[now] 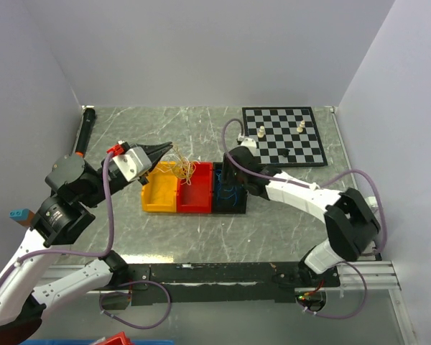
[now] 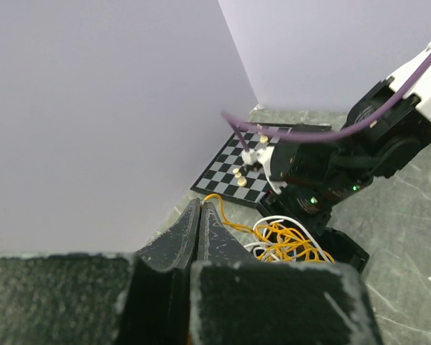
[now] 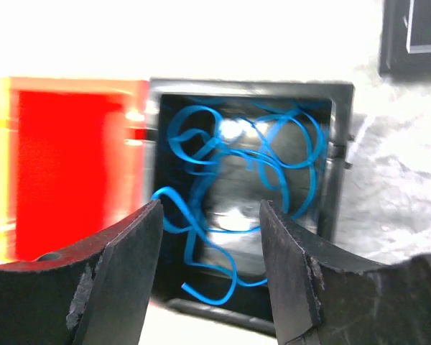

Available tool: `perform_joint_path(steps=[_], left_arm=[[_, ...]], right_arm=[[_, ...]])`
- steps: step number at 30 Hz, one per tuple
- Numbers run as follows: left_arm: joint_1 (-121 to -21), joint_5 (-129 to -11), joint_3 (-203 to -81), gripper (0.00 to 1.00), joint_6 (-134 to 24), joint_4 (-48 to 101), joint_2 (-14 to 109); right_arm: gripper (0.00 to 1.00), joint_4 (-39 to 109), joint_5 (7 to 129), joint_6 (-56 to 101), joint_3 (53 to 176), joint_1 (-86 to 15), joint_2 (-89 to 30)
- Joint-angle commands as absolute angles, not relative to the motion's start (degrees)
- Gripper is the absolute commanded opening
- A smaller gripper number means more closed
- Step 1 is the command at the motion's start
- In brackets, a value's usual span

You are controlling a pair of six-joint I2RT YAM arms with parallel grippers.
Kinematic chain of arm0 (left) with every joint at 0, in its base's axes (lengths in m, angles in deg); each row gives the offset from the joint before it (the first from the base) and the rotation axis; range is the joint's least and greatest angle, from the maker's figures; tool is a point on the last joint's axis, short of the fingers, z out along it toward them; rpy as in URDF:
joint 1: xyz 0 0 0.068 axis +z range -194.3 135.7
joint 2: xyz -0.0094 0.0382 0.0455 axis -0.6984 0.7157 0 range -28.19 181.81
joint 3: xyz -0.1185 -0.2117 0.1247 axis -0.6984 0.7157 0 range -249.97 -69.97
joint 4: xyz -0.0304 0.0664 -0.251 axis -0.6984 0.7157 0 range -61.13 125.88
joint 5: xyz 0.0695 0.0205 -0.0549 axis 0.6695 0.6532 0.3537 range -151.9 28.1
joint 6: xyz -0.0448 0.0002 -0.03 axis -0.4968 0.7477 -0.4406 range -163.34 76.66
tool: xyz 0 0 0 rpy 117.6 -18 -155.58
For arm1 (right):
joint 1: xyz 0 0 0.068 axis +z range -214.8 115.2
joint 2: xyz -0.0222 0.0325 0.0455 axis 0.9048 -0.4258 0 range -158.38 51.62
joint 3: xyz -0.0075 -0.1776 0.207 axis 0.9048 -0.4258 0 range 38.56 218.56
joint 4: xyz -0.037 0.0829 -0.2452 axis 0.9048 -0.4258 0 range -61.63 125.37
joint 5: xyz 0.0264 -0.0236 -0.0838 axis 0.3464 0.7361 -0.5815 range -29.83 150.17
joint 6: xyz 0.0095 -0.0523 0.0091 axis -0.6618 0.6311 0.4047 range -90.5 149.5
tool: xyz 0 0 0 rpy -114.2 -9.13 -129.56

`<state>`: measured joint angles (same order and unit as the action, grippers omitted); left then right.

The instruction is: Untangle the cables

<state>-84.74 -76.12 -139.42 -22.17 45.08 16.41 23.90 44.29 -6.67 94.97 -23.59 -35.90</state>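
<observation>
My left gripper (image 1: 168, 149) is shut on a yellow-orange cable (image 2: 232, 216), pinched at the fingertips (image 2: 201, 205) and held up. The cable hangs down to a clump of yellow-orange and white cables (image 1: 181, 169) over the yellow bin (image 1: 158, 198) and the red bin (image 1: 196, 199). The clump shows in the left wrist view (image 2: 291, 243) too. My right gripper (image 3: 211, 210) is open and empty just above the black bin (image 3: 340, 151), which holds loose blue cables (image 3: 237, 162). In the top view it (image 1: 230, 180) covers part of that bin (image 1: 230, 208).
The three bins stand side by side mid-table. A chessboard (image 1: 284, 135) with a few pieces lies at the back right. A black tool with an orange band (image 1: 84, 132) lies along the left wall. Grey walls close in the table on three sides.
</observation>
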Motion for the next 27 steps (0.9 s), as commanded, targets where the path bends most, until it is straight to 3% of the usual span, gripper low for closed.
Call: perform_joint_path(steps=[1, 9, 11, 13, 15, 18, 20, 23, 27], left_arm=[[-84.64, -77.54, -139.49, 0.01, -24.88, 43.99, 16.11], [-84.64, -76.67, -139.67, 0.01, -24.27, 44.43, 16.02], [-84.64, -76.32, -139.67, 0.01, -24.10, 44.61, 16.02], [-84.55, -76.14, -139.67, 0.01, -23.74, 44.78, 16.02], [-84.64, -76.14, -139.76, 0.01, -23.48, 45.05, 16.02], [-84.55, -76.14, -139.49, 0.01, -23.48, 44.78, 16.20], [-84.55, -76.14, -139.40, 0.01, -23.22, 44.61, 16.20], [-84.55, -75.79, -139.05, 0.01, -22.60, 44.17, 16.02], [-84.64, -75.17, -138.61, 0.01, -21.81, 43.47, 15.67]], right_arm=[[0.64, 26.67, 46.63, -6.27, 95.43, -24.02, -30.74], [0.52, 28.34, 48.83, -7.33, 94.11, -24.37, -30.55], [0.40, 29.65, 49.97, -7.50, 93.24, -24.37, -31.43], [0.19, 30.70, 50.33, -8.03, 92.27, -24.37, -31.78], [0.12, 31.06, 50.59, -8.12, 91.65, -24.37, -31.44], [0.15, 32.20, 51.03, -6.72, 90.25, -24.37, -28.02], [0.23, 32.03, 53.38, -5.49, 89.46, -24.37, -25.03], [0.45, 31.67, 58.92, -3.38, 86.04, -24.20, -19.77], [0.52, 35.01, 65.00, -2.06, 77.00, -22.44, -12.90]])
